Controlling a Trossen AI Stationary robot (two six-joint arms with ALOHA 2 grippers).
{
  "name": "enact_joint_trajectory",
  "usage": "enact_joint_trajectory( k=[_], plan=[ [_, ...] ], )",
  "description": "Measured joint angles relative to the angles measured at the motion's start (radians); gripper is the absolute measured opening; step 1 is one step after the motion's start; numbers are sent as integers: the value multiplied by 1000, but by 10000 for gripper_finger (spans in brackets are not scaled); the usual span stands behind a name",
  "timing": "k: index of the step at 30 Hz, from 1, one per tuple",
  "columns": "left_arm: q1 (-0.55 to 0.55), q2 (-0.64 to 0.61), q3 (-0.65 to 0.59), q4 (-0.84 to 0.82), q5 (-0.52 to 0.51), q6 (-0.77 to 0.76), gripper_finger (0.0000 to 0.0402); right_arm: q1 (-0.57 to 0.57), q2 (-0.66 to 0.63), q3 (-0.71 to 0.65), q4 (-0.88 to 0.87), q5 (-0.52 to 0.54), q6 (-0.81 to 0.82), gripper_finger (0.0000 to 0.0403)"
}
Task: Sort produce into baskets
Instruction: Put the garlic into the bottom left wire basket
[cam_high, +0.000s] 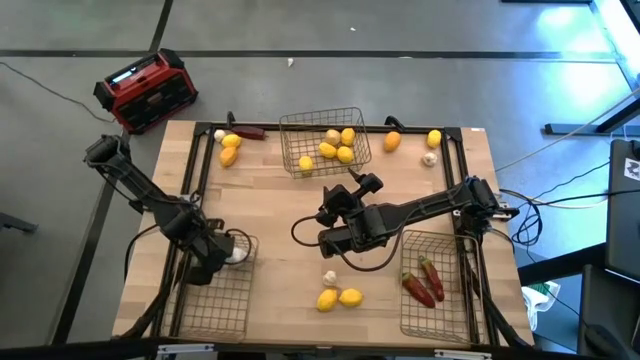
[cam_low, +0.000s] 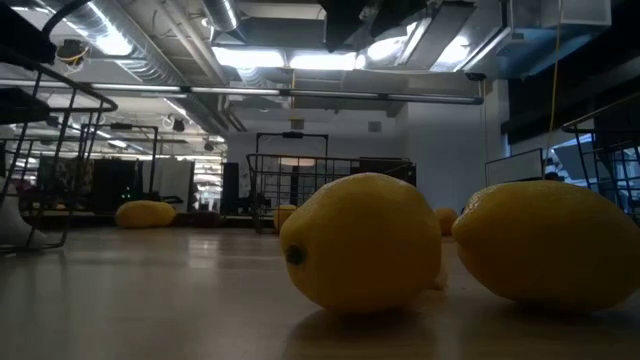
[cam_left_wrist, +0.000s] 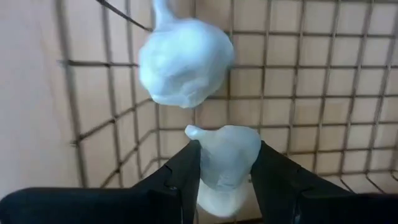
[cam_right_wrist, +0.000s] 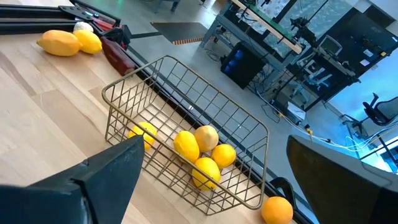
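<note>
My left gripper (cam_high: 222, 252) is over the far end of the near-left wire basket (cam_high: 212, 295) and is shut on a white garlic bulb (cam_left_wrist: 225, 160). A second garlic bulb (cam_left_wrist: 184, 61) lies on the basket's mesh floor just beyond it. My right gripper (cam_high: 338, 208) hangs open and empty over the table's middle, facing the far basket (cam_right_wrist: 186, 149), which holds several lemons (cam_high: 336, 146). The near-right basket (cam_high: 436, 285) holds red chilies (cam_high: 424, 282). My left gripper pinches the garlic bulb by its two sides (cam_left_wrist: 205, 163) between its two fingers (cam_left_wrist: 185, 168). The fingers come from above, pointing down into the basket. The bulb's pointed tip (cam_left_wrist: 193, 131) faces away from the fingers. I cannot tell whether it rests on the mesh.
Two lemons (cam_high: 338, 298) and a garlic bulb (cam_high: 330, 277) lie loose near the front; the lemons fill the low view (cam_low: 362, 242). Lemons (cam_high: 230, 150), a chili (cam_high: 250, 131), an orange fruit (cam_high: 392, 141), a lemon (cam_high: 434, 138) and garlic (cam_high: 430, 158) lie along the far edge. A red-and-black box (cam_high: 147, 90) sits beyond the table.
</note>
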Motion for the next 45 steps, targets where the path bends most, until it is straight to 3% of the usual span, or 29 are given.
enact_joint_trajectory(
  k=[11,22,27,34,41,45],
  plan=[
    [0,-1,0,-8,-31,-33,209,0,0,0,0,0,0,390],
    [0,-24,32,-15,-13,-20,213,0,0,0,8,-1,0,390],
    [0,-89,66,-15,-39,-7,214,0,0,0,25,-87,0,390],
    [0,-205,72,-13,-197,-14,214,0,0,0,184,-145,-2,390],
    [0,-273,72,-12,-424,-2,214,0,0,0,178,-192,-184,390],
    [0,-277,72,-11,-566,-22,214,0,0,0,198,-248,-203,390]
  ],
)
